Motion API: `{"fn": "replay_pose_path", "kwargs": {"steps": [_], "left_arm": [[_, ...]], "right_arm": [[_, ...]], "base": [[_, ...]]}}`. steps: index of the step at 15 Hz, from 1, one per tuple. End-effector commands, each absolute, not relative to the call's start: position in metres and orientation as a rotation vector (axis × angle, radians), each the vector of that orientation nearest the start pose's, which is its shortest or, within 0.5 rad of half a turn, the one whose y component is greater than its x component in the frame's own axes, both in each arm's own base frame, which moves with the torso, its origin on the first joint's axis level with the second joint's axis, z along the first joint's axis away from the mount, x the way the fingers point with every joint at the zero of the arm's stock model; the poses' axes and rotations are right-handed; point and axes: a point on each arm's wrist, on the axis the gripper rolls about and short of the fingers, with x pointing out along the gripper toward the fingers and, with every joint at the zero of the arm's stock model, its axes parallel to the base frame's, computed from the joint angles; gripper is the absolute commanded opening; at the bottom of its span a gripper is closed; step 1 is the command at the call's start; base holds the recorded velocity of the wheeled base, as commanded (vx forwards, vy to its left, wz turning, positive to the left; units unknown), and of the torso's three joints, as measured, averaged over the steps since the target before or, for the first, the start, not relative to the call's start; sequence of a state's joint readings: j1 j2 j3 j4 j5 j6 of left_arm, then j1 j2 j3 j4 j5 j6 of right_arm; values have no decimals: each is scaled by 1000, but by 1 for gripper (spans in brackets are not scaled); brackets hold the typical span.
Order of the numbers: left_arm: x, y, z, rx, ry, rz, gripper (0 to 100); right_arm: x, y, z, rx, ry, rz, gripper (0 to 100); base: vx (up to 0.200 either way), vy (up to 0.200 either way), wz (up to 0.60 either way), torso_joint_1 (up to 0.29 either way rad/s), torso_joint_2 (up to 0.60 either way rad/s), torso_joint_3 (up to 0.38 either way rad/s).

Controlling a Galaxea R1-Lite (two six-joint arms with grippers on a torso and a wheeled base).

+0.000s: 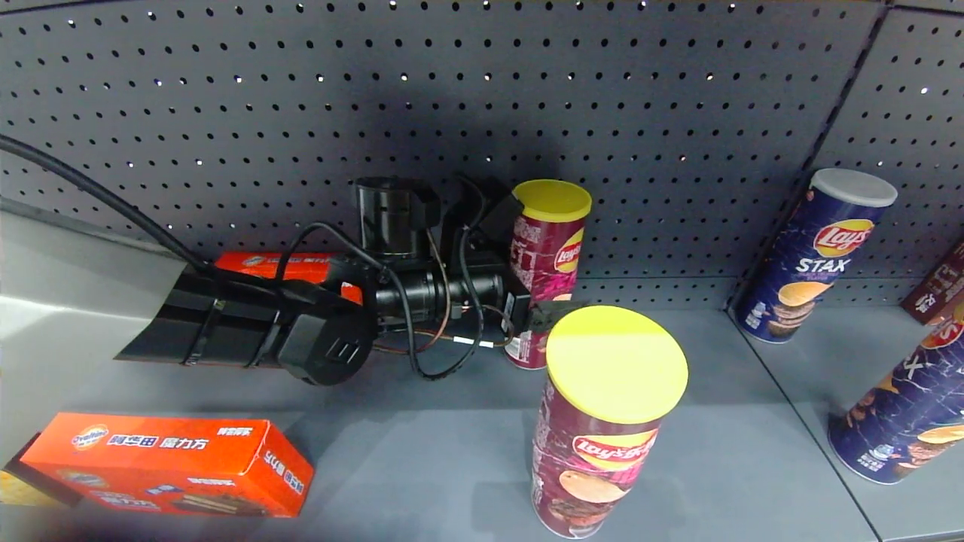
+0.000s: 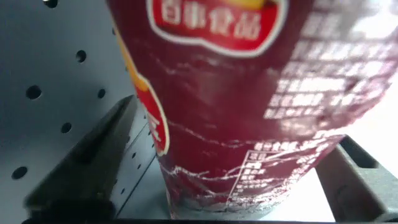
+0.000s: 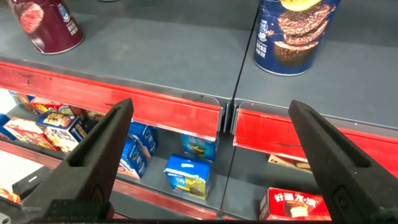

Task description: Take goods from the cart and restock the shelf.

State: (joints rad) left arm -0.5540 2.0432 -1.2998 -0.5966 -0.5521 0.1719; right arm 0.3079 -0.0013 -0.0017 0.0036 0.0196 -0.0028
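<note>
One yellow-lidded maroon chip tube (image 1: 548, 248) stands rearmost on the grey metal shelf (image 1: 422, 452), straddled by the left gripper (image 2: 233, 130), squeeze unclear; right gripper (image 3: 211, 104) gapes.

Partly hidden goods
Your left arm (image 1: 248, 324) is covering the rear red can (image 1: 553, 241) low down and most of the orange box (image 1: 275, 265) beside it.

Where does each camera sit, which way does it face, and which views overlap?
Head view: on the head, facing forward and down at the shelf; the left arm extends to the rear maroon can.
Left wrist view: on the left wrist, facing that can close up, left end effector around it.
Right wrist view: on the right wrist, facing the shelf's red front rail past the open right end effector.
Shared: head and left wrist views show that can.
</note>
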Motion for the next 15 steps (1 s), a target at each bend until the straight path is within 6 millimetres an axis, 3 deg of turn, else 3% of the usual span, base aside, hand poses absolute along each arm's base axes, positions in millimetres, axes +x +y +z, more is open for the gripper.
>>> {"fn": "replay_pose_path", "kwargs": {"steps": [1,5,8,15], "left_arm": [[345,-225,189,155,72,-1100,100],[330,-207,204,163,53,-1014,100],[311,-190,205,162,32,-984,100],[289,-176,202,169,49,-940,100]], "right_arm": [[-22,-7,75,-3,3,328,100],[-22,-7,75,-3,3,328,100],[-22,-7,75,-3,3,328,100],[-22,-7,75,-3,3,328,100]], "base": [[0,0,0,0,0,0],[0,0,0,0,0,0],[0,0,0,0,0,0],[0,0,0,0,0,0]]}}
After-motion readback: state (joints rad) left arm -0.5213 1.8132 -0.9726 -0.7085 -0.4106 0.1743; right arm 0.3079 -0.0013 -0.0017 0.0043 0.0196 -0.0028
